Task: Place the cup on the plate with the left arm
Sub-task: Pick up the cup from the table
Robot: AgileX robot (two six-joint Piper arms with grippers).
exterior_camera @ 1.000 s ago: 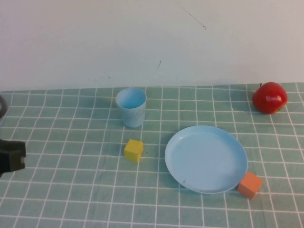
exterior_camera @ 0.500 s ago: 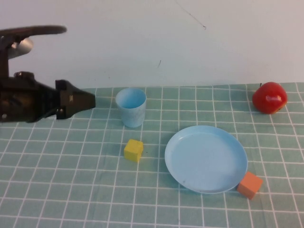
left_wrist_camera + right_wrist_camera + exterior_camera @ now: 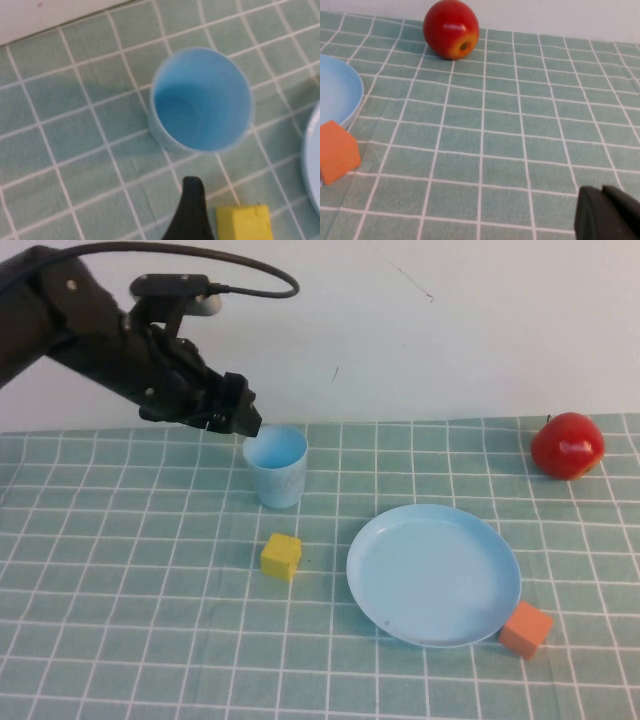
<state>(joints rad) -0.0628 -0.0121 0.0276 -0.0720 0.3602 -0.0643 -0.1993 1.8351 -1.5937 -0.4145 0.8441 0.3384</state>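
The light blue cup (image 3: pixel 276 466) stands upright on the checked cloth, left of and behind the plate (image 3: pixel 433 573). My left gripper (image 3: pixel 243 418) hangs just above and to the left of the cup's rim, open and empty. In the left wrist view the cup (image 3: pixel 200 100) shows from above with its empty inside. One black fingertip (image 3: pixel 192 207) shows on its near side, and the other finger is out of view. My right gripper (image 3: pixel 607 215) is shut and empty, low over the cloth. It does not show in the high view.
A yellow block (image 3: pixel 281 555) lies in front of the cup. An orange block (image 3: pixel 526 629) touches the plate's near right rim. A red apple (image 3: pixel 567 445) sits at the far right. A white wall stands behind the cloth.
The left arm has swung toward the wall from the left edge and across to the right. Its gripper now hangs at the cup's rim. Nothing else has moved.
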